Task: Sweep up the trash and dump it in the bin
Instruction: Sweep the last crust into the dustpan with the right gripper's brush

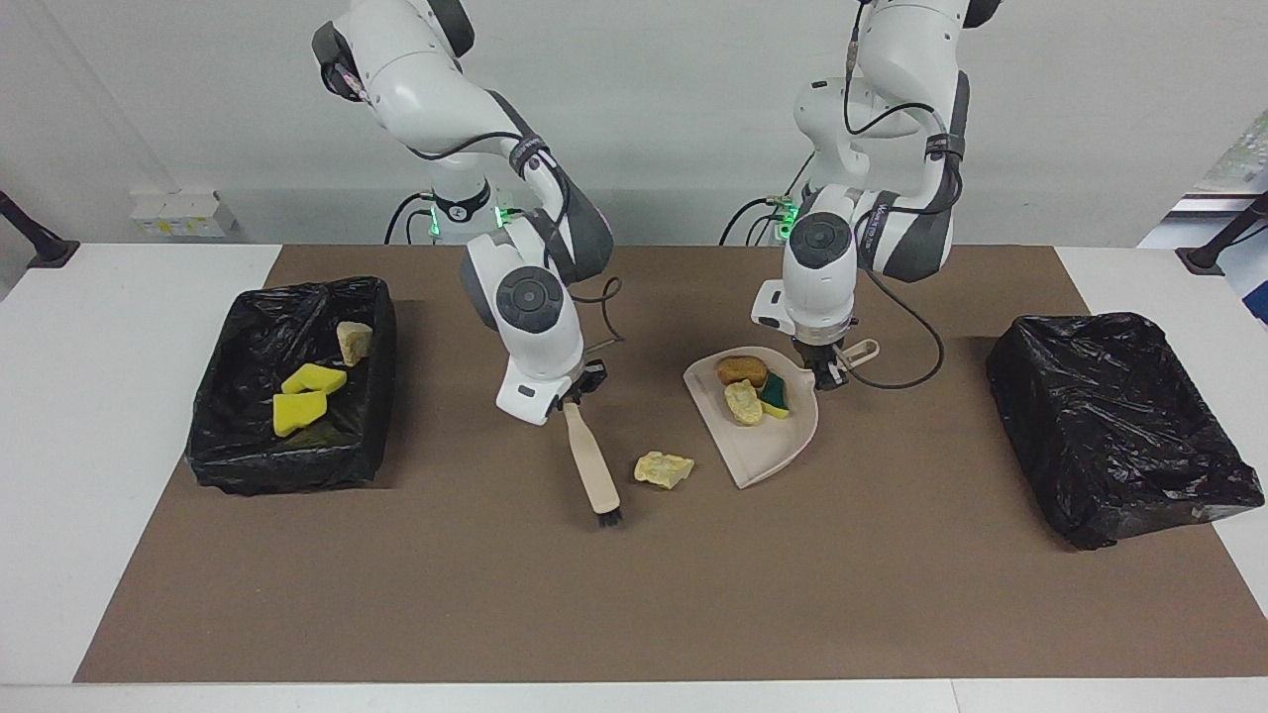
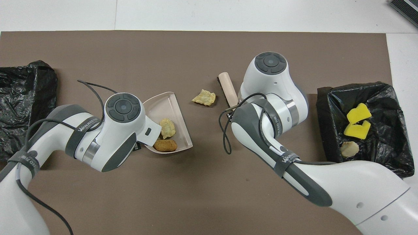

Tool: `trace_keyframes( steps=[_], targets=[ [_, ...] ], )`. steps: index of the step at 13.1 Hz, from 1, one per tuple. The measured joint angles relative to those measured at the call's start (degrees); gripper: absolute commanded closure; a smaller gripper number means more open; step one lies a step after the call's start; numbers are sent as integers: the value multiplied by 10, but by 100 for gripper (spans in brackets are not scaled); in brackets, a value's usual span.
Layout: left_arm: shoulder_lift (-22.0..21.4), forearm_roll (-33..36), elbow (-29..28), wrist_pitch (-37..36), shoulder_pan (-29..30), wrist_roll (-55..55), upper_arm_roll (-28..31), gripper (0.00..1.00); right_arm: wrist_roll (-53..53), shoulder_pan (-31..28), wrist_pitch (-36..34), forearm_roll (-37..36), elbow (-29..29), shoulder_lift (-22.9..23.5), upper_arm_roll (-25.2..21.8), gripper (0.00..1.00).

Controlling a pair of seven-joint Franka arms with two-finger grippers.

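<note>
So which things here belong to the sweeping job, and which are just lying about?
Job:
- brush, in right pincer
- dustpan, in left pincer, three scraps in it
- loose scrap
- bin holding three scraps

Lying about:
- second bin
- brown mat

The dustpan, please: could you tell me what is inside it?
The dustpan holds a brown roll, a pale chunk and a yellow-and-green sponge. Overhead, the left arm hides the sponge.

Glossy, crinkled black plastic lines both bins (image 1: 292, 386) (image 1: 1114, 426), the mat (image 1: 654, 594) is matt brown, the dustpan (image 1: 768, 446) smooth beige plastic, the brush (image 1: 591, 470) pale-handled with black bristles, the sponges (image 1: 302, 396) porous, the chunk (image 1: 663, 468) crumbly
</note>
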Motion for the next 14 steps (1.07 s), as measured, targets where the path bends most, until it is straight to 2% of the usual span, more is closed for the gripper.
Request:
trace_keyframes(
  steps=[4, 6, 9, 14],
  targets=[
    [-1, 0, -2, 0, 0, 0, 0, 100, 46, 80, 33, 25, -4, 16, 4, 100],
    [-1, 0, -2, 0, 0, 0, 0, 100, 49, 96, 49, 59, -14, 16, 26, 100],
    [-2, 0, -3, 1, 0, 5, 1, 100, 65, 97, 56, 92, -23, 16, 64, 100],
    [-2, 0, -3, 14, 1, 76, 11, 100, 65, 64, 35, 106, -27, 14, 66, 100]
  ],
)
